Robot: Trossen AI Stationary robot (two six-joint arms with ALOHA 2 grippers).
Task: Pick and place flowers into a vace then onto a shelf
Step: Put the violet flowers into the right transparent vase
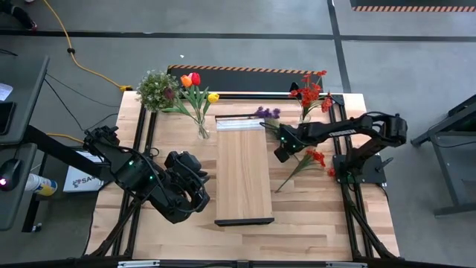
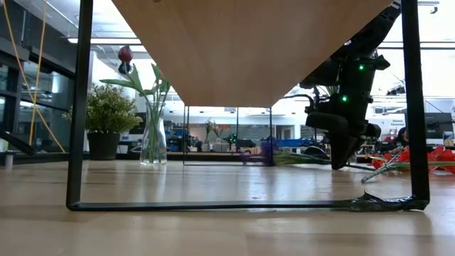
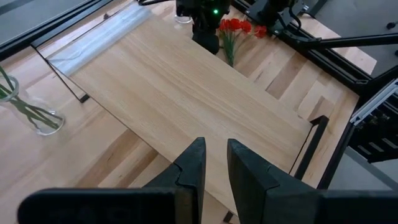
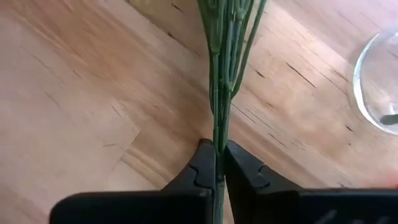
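Note:
My right gripper point(image 1: 282, 154) stands just right of the shelf point(image 1: 244, 175), pointing steeply down, shut on the green stem of the purple sprig point(image 1: 266, 113). The sprig lies on the tabletop with its head toward the far edge. A red spray point(image 1: 315, 158) rests flat on the table near that gripper. Red, orange and yellow tulips point(image 1: 195, 82) stand in a glass vase point(image 1: 202, 132) left of the shelf. My left gripper point(image 3: 216, 158) hovers to the left of the shelf, fingers a little apart, with nothing between them. My right gripper pinches the purple sprig's stem point(image 4: 217, 134) between its two fingers, below where the stem splits into several thin stalks. The fingers come from above, slanting down. The stem runs away from the fingertips along the tabletop point(image 4: 93, 93).
A second glass vase point(image 4: 379, 81) with red sprays point(image 1: 312, 93) stands at the far right, close to the held stem. A bushy potted plant point(image 1: 156, 89) sits at the far left. Black rails line the table's sides.

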